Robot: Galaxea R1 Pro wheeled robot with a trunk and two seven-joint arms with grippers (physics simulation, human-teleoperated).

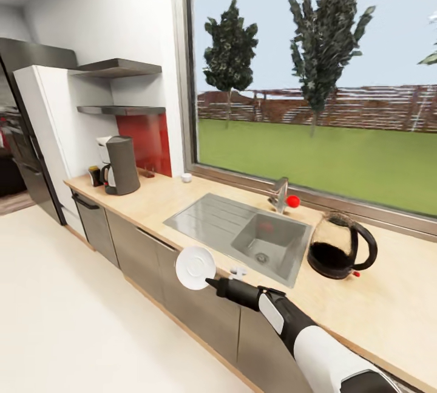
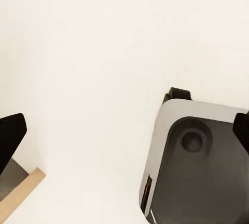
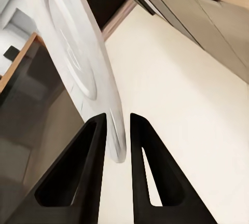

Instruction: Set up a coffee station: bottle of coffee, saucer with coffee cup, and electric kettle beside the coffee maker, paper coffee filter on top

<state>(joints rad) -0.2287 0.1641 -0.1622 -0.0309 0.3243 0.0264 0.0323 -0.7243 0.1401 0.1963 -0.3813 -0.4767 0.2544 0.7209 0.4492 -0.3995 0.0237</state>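
Note:
My right gripper (image 1: pixel 209 282) is shut on the rim of the white saucer (image 1: pixel 195 267), holding it on edge in the air in front of the dark grey cabinets, just off the kitchen countertop (image 1: pixel 159 200). In the right wrist view the saucer (image 3: pixel 72 52) runs down between the two black fingers (image 3: pixel 78 177). The coffee maker (image 1: pixel 121 165) stands at the countertop's far left end, with the bottle of coffee (image 1: pixel 94 175) beside it. The clear glass electric kettle (image 1: pixel 338 248) stands right of the sink. My left gripper (image 2: pixel 124 130) is open over pale floor, nothing between its fingers.
A steel sink (image 1: pixel 243 232) with a tap (image 1: pixel 279 194) is set into the counter. Two thin shelves (image 1: pixel 121 110) hang above the coffee maker, beside a white fridge (image 1: pixel 48 132). Small white objects lie at the window sill (image 1: pixel 186 178) and the counter's front edge (image 1: pixel 238 271). Pale floor stretches left.

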